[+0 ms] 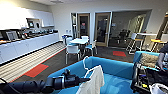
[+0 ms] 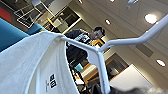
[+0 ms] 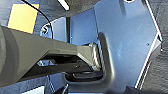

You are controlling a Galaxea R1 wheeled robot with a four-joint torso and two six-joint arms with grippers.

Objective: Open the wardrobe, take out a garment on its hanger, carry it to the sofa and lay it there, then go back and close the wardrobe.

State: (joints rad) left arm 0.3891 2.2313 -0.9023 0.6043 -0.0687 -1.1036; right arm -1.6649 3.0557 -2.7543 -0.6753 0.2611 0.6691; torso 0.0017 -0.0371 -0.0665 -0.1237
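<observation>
You are in a break room with white cabinets and a counter point(image 1: 30, 41) along the left wall, a striped carpet with red patches, and a white table point(image 1: 79, 41) with chairs point(image 1: 73, 50) farther back before glass doors point(image 1: 102, 28); directly in front of you stands the bright blue sofa point(image 1: 117, 68), its low back on the far side. Your left arm comes in from the lower left, and its end effector point(image 1: 83, 80) is pinched on the white hanger point(image 1: 85, 63); the hanger's hook curves up above the sofa back. The white T-shirt point(image 1: 93, 81) hangs from that hanger over the near edge of the sofa; whether it touches the cushions you cannot tell. In the left wrist view the hanger point(image 2: 100, 53) spreads its arms against the ceiling, the T-shirt point(image 2: 32, 65) draped over one side, and a person point(image 2: 80, 41) sits behind it. A person's arm point(image 1: 162, 58) shows at the right edge of the head view; whether your right end effector is spread or pressed together you cannot tell.
</observation>
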